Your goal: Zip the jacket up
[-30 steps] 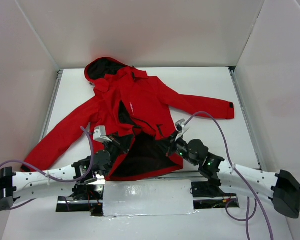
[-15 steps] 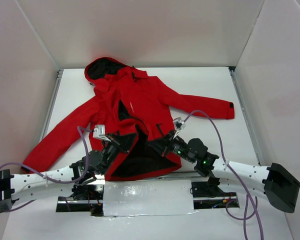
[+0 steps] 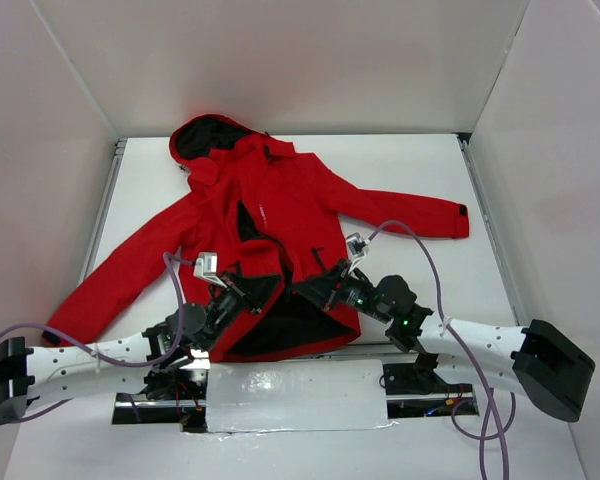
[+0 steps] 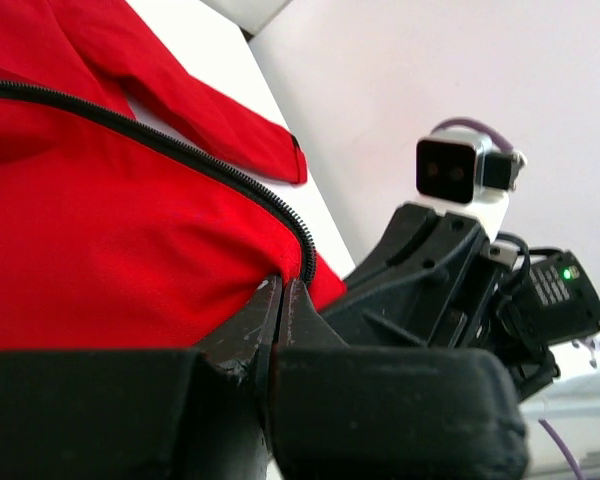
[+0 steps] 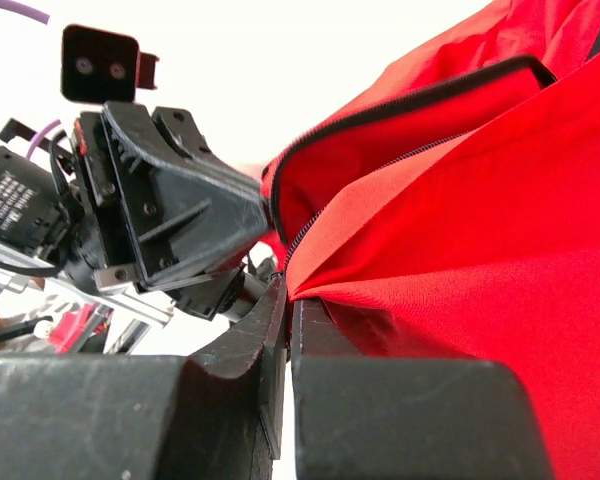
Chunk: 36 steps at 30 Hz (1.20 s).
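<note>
The red hooded jacket (image 3: 280,210) lies on the white table, hood at the back, front open at the bottom so the dark lining shows. My left gripper (image 3: 255,292) is shut on the lower end of one front edge, right by the black zipper (image 4: 230,180). My right gripper (image 3: 315,287) is shut on the other front edge, next to its zipper teeth (image 5: 310,225). The two grippers face each other closely over the open hem. In the left wrist view the jaws (image 4: 280,290) pinch red cloth. In the right wrist view the jaws (image 5: 288,290) pinch red cloth.
White walls enclose the table on three sides. A silver plate (image 3: 295,395) covers the near edge between the arm bases. Purple cables (image 3: 435,260) loop over the right arm and beside the left arm. The jacket's sleeves spread left (image 3: 110,285) and right (image 3: 420,215).
Both grippers have moved toward each other, drawing the two lower front edges together. The patch of exposed dark lining has narrowed.
</note>
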### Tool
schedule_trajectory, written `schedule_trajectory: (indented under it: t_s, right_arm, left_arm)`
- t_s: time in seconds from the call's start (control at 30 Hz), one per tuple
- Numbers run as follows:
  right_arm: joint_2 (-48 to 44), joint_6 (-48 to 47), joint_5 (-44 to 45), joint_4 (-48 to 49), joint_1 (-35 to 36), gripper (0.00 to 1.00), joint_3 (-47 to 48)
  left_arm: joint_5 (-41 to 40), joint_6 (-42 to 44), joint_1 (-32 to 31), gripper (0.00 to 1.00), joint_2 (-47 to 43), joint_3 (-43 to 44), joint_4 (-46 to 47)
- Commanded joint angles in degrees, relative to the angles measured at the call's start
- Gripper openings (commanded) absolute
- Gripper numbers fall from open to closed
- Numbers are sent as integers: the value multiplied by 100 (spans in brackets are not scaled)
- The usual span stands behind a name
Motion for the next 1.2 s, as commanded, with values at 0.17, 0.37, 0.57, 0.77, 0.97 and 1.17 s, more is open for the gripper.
schedule_trajectory:
  t_s: [0.17, 0.37, 0.57, 0.77, 0.97, 1.17]
  right_arm:
    - [90, 104, -504, 865, -184, 0, -3]
    - [64, 174, -724, 978, -386, 0, -64]
    - [64, 174, -742, 935, -395, 0, -64]
    - [266, 227, -830, 1145, -421, 0, -126]
    - [275, 262, -795, 1154, -412, 0, -152]
    - [231, 253, -847, 1163, -430, 0, -117]
  left_arm:
    - [352, -218, 25, 0, -38, -92, 415]
    - [396, -244, 25, 0, -81, -172, 459]
    - [361, -279, 25, 0, -117, -207, 450]
    - [264, -218, 25, 0, -239, -189, 397]
    - [255, -165, 25, 0, -301, -127, 327]
    - [282, -244, 25, 0, -178, -163, 397]
